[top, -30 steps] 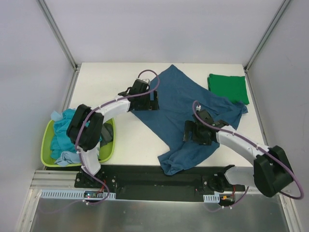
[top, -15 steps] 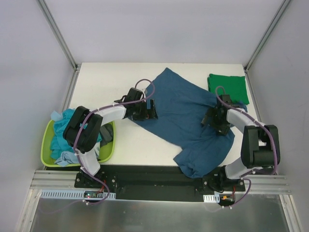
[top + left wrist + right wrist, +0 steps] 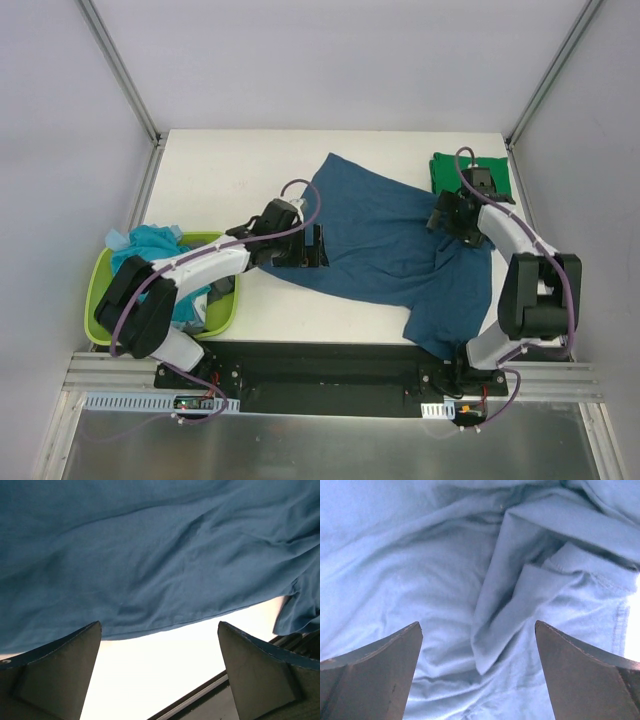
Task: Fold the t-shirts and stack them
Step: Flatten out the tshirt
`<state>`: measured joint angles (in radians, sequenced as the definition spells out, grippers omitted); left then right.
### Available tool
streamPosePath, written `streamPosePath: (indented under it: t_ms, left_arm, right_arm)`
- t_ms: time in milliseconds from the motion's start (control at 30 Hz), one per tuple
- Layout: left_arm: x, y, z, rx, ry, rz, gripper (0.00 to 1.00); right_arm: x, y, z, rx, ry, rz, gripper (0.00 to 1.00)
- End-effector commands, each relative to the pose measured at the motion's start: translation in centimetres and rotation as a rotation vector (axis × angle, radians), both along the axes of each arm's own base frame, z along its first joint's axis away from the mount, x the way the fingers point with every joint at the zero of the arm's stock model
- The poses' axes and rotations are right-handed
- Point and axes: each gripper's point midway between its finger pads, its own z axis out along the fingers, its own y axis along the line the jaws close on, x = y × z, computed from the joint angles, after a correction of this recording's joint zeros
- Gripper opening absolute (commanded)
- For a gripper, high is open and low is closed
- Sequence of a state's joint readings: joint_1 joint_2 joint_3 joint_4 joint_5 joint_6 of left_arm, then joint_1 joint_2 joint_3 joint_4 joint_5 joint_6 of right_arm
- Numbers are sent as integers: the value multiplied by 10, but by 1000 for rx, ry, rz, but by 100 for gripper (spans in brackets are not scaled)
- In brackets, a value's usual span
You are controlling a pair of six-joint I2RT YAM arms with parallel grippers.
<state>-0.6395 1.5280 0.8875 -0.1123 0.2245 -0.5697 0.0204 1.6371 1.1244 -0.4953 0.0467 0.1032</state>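
A white table sits between pale walls. The dark blue t-shirt lies spread out and wrinkled in the middle. A green t-shirt lies folded at the far right corner. The left gripper is wide open at the blue shirt's left edge. The right gripper is wide open over its right side. More shirts sit in a green basket on the left.

A white table fills the middle of a plain enclosure. Behind the table rises a pale grey back wall. A matching left panel and right panel close off the table's sides. Aluminium posts slant up from the table's two far corners. A black mounting plate runs along the table's near edge, and nearer still lies a brushed metal sheet. The light is soft and even, leaving only faint shadows on the table.
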Motion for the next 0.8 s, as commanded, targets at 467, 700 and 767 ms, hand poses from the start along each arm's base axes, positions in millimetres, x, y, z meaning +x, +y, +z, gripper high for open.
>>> streamPosePath:
  t_ms: [467, 700, 767]
  left_arm:
    - [66, 29, -23, 135, -18, 186, 99]
    - [109, 51, -38, 146, 8, 259, 99]
    - [127, 56, -34, 137, -9, 275, 99]
  right_arm:
    - [-128, 26, -45, 134, 152, -89, 96]
    - [-52, 16, -46, 97, 123, 0, 96]
    - [-28, 5, -43, 52, 105, 15, 96]
